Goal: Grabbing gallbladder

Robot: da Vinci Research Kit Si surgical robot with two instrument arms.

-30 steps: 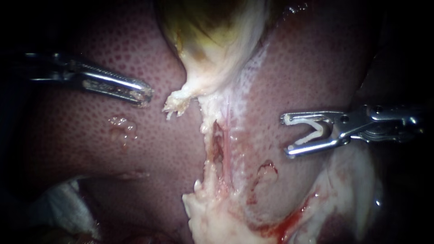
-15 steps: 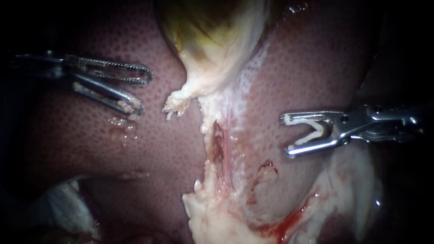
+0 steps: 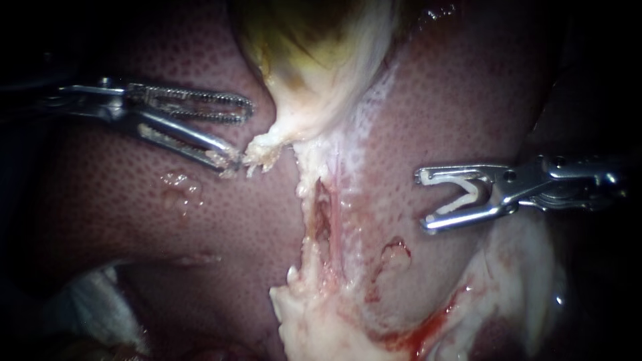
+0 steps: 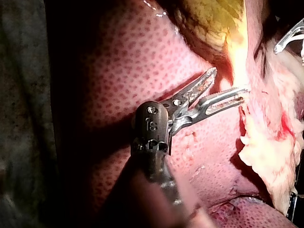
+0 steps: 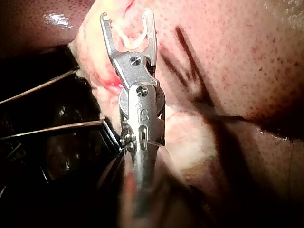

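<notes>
At the lower centre of the endoscope view, ragged pale tissue smeared with blood lies on the liver. Further in, at right centre, the right instrument sits over the liver. Its jaws are spread wide, with a white clip seated between them and touching both. At upper left, the left instrument has its jaws parted and grips nothing. The tip of its lower jaw touches the frayed end of the gallbladder, which hangs down from the top centre, yellow-green above and pale below.
</notes>
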